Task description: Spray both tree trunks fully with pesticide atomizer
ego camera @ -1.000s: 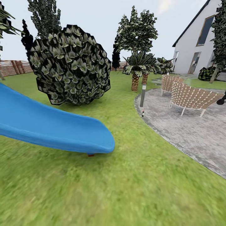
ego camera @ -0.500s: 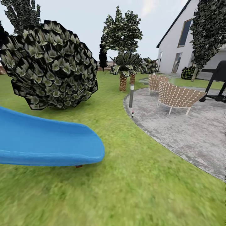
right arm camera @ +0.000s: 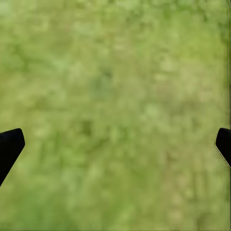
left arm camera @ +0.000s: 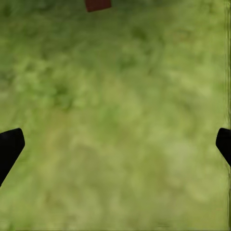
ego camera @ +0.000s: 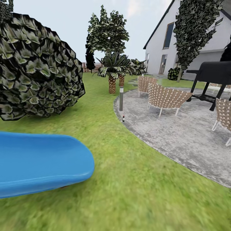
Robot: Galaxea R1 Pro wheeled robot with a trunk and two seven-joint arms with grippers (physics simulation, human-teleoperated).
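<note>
On the lawn, bottle ahead at the patio edge

Both my claws, left claw (left arm camera: 115, 144) and right claw (right arm camera: 115, 144), hang released over grass, holding nothing. Past the blue slide (ego camera: 38, 163), the pesticide atomizer (ego camera: 123, 118) stands at the floor's (ego camera: 179, 134) kerb beside a bollard lamp (ego camera: 121, 98), free to grab.

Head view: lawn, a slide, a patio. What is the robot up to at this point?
It is out on the lawn beside a blue slide, holding nothing. Both wrist views look down on grass, with the left gripper and the right gripper wide open. The pesticide atomizer stands on the near edge of the paved patio, at the foot of a grey post lamp, not yet picked up. Woven chairs and a dark grill stand further onto the patio.
</note>
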